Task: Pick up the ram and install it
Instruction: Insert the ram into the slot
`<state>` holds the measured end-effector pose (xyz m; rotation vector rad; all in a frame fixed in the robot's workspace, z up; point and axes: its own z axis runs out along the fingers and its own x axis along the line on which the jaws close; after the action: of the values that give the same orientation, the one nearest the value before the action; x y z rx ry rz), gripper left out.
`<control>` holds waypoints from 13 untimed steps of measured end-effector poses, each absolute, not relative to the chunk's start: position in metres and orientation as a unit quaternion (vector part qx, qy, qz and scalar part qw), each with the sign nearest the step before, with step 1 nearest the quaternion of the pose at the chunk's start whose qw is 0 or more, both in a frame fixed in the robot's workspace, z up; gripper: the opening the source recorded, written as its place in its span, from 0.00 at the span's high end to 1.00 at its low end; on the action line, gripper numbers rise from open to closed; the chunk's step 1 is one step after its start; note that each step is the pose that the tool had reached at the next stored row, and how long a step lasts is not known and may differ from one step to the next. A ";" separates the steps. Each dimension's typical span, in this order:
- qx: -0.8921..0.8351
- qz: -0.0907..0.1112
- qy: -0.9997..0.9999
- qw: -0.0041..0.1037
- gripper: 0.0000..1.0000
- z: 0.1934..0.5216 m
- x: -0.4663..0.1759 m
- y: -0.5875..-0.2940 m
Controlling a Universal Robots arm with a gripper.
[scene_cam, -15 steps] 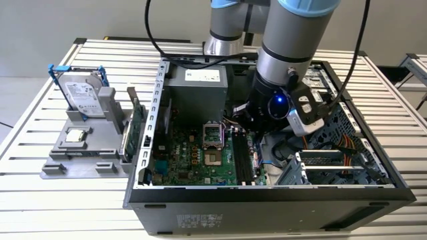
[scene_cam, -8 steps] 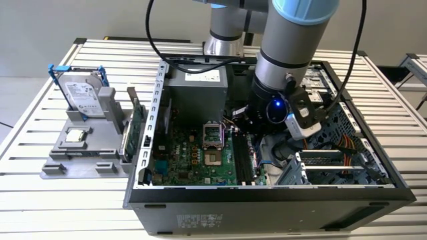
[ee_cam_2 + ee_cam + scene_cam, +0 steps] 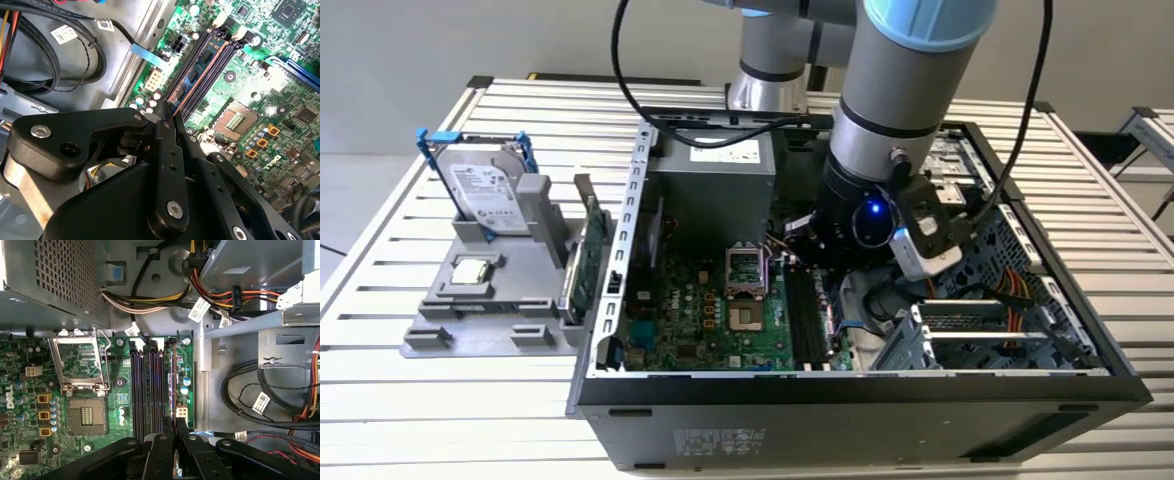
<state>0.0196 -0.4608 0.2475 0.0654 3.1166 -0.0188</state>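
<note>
In both wrist views my gripper [image 3: 175,423] [image 3: 165,113] is shut on the ram [image 3: 173,380] [image 3: 193,85]. The ram shows edge-on as a thin strip running out from between the black fingers. It stands on its long edge over the black memory slots [image 3: 147,390] [image 3: 212,57] of the green motherboard, lined up along the outermost slot, beside the board's edge. Whether it touches the slot I cannot tell. In the exterior view the arm's wrist [image 3: 861,215] reaches down into the open computer case, above the slots [image 3: 807,322].
The processor socket [image 3: 82,415] [image 3: 744,268] lies beside the slots. Cable bundles [image 3: 150,305] and the drive cage [image 3: 987,320] crowd the case. The grey power supply [image 3: 714,195] stands behind. Outside, a grey holder carries a hard drive [image 3: 487,195], a processor chip [image 3: 474,270] and a green board [image 3: 591,255].
</note>
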 end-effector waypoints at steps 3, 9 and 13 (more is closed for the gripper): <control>0.019 -0.006 1.000 0.012 1.00 0.246 0.020 -0.461; 0.012 -0.006 1.000 0.012 1.00 0.239 0.020 -0.461; 0.009 -0.006 1.000 0.012 1.00 0.235 0.020 -0.461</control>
<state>0.0196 -0.4611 0.2350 0.0295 3.1172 -0.0183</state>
